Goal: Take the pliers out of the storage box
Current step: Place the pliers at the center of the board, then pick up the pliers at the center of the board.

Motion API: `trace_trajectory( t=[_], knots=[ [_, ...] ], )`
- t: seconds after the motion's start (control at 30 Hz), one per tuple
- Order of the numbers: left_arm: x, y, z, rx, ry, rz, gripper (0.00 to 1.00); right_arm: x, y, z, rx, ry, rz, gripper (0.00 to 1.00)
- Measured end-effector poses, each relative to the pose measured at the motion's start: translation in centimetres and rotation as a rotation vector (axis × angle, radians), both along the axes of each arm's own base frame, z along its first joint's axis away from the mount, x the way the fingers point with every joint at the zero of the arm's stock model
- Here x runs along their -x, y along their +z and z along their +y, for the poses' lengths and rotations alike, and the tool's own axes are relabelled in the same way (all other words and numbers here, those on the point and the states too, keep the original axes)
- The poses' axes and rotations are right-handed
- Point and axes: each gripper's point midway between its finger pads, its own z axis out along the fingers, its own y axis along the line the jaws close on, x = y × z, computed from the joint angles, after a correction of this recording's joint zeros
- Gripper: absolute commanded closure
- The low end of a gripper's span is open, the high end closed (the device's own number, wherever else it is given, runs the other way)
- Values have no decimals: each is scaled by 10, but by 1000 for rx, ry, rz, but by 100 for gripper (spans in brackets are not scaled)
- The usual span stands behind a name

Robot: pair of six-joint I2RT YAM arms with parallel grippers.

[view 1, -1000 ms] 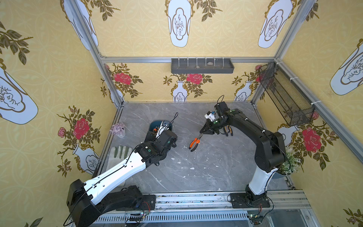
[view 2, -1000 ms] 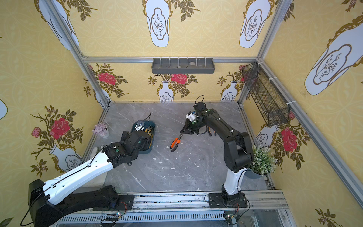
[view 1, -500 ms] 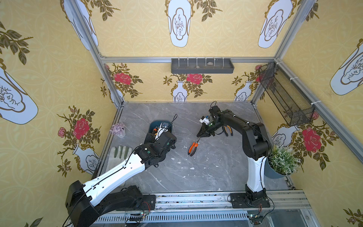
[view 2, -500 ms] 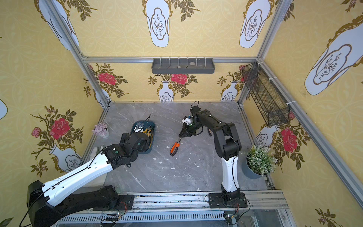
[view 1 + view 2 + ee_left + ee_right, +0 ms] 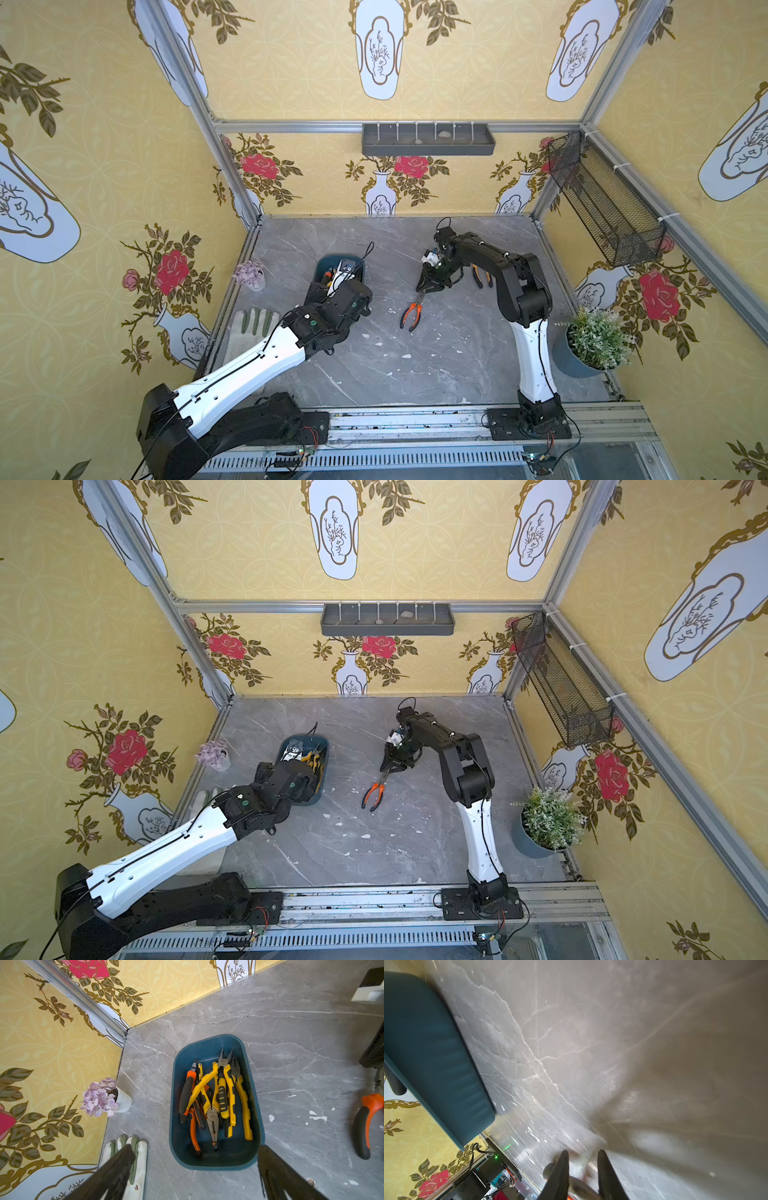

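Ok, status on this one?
Left gripper open over storage box, pliers piled inside. Right gripper at orange pliers on table, grip unclear. Nothing blocking the box.

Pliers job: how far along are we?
Done: one yellow-and-black pliers lies out on the grey marble table. In hand: orange-and-black pliers lies on the table, the right gripper with its fingers around the nose; gripping or releasing, unclear. Left: the teal plastic tub holds a pile of yellow and orange pliers; the open left gripper hovers over it.
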Motion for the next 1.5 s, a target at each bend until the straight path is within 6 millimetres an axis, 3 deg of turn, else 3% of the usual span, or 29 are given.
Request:
trace_trajectory(
  t=[0.3,0.47,0.67,0.83,0.97,1.07,1.27,1.5],
  knots=[
    [1,-2,1,2,3,2,5,-3,0,-3,26,-21,0,54],
    [1,-1,1,5,3,0,5,-18,6,-12,122,-38,-69,47],
    [3,3,3,13,3,-7,5,-37,35,-25,310,-81,-217,46],
    [4,4,5,19,3,-13,5,-9,59,-3,452,-91,-287,45],
    [4,0,5,17,2,-9,5,34,51,14,537,-172,-204,45],
    [4,-2,3,28,-5,-10,5,53,44,22,551,-241,-137,45],
    [7,-1,0,58,-24,-6,5,51,37,30,536,-368,-68,45],
    [9,-4,-3,83,-33,7,6,41,14,7,545,-457,36,45]
  ],
)
